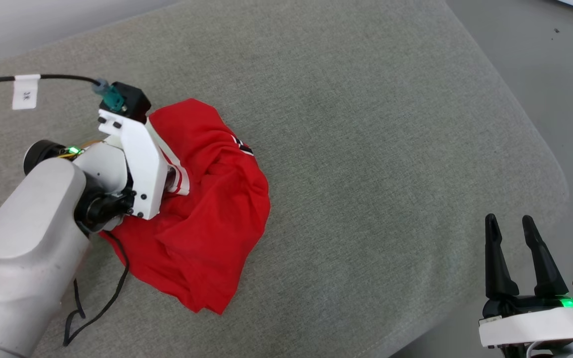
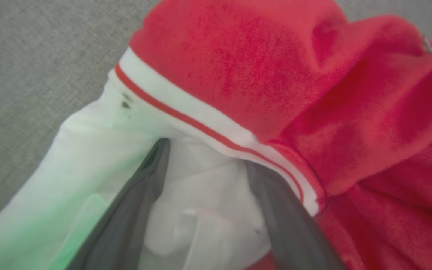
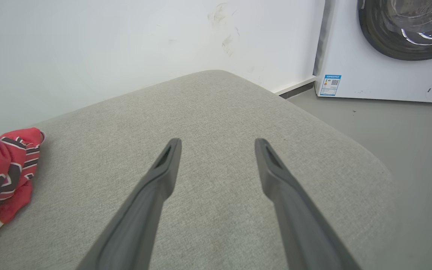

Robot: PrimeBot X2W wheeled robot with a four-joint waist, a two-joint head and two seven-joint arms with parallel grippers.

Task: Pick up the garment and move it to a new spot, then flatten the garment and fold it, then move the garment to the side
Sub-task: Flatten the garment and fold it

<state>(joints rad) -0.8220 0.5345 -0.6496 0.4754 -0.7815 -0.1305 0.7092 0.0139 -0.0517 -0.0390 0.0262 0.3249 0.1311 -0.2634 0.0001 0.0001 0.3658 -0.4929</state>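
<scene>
Garment cloth bulges between the two dark fingers of the left gripper, which stand spread wide, open around a white sleeve and not yet pinched on it. Just past the fingertips runs the red-and-white striped seam, and beyond that the red body is bunched in deep folds.

It is a soft, thin T-shirt, so it should be light and limp. It will sag and trail from any single hold and will not keep a shape. The seam where sleeve meets body looks the best place to grip, since the doubled cloth there is thicker and less likely to slip out than a single layer. A grip on the sleeve alone would probably lift that corner and drag the heap after it.

Seen from the head, the garment lies crumpled on the left part of a grey cushion, under and beside the left wrist. A black cable with a white tag crosses the cushion behind that arm, and a thin loop of cord hangs near the shirt's near edge, where it could catch.

To the right the cushion offers wide bare room for spreading and folding. Its rounded edge falls to the floor on the far right, so the shirt should stay well inside it. The right gripper waits near that corner, fingers apart and holding nothing. Ahead of it stand a white wall and a washing machine.
</scene>
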